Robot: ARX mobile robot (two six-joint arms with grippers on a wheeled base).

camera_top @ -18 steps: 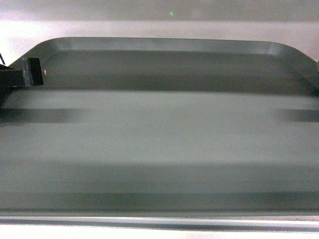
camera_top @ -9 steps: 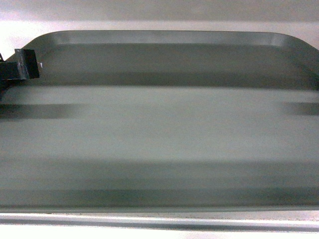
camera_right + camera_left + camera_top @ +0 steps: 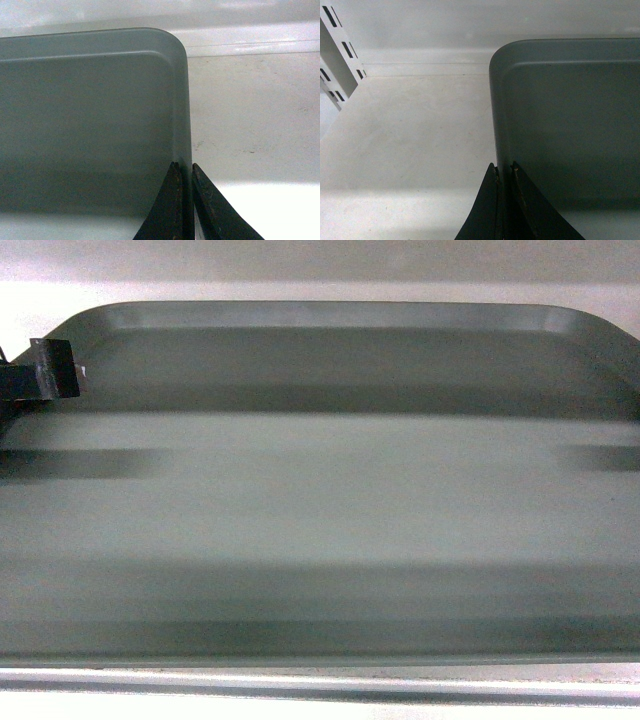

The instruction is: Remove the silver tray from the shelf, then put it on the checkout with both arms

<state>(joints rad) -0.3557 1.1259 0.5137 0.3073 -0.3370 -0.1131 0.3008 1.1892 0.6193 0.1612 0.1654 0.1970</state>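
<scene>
The silver tray [image 3: 320, 500] fills almost the whole head view, matte grey with a low raised rim. In the left wrist view my left gripper [image 3: 504, 167] is shut on the left rim of the silver tray [image 3: 570, 125], one finger on each side of it. That gripper [image 3: 50, 370] shows as a black block at the tray's far left edge in the head view. My right gripper [image 3: 184, 165] is shut on the right rim of the silver tray [image 3: 90, 115] in the same way. The checkout is out of view.
A white shelf board [image 3: 410, 130] lies under and beside the tray, with a slotted white upright [image 3: 337, 55] at its far left. The same white board [image 3: 250, 110] runs to the right of the tray, up to a pale back wall [image 3: 445, 25].
From about three seconds ago to about one and a half seconds ago the tray's far rim and my left gripper rose slightly in the head view. Since then nothing has moved.
</scene>
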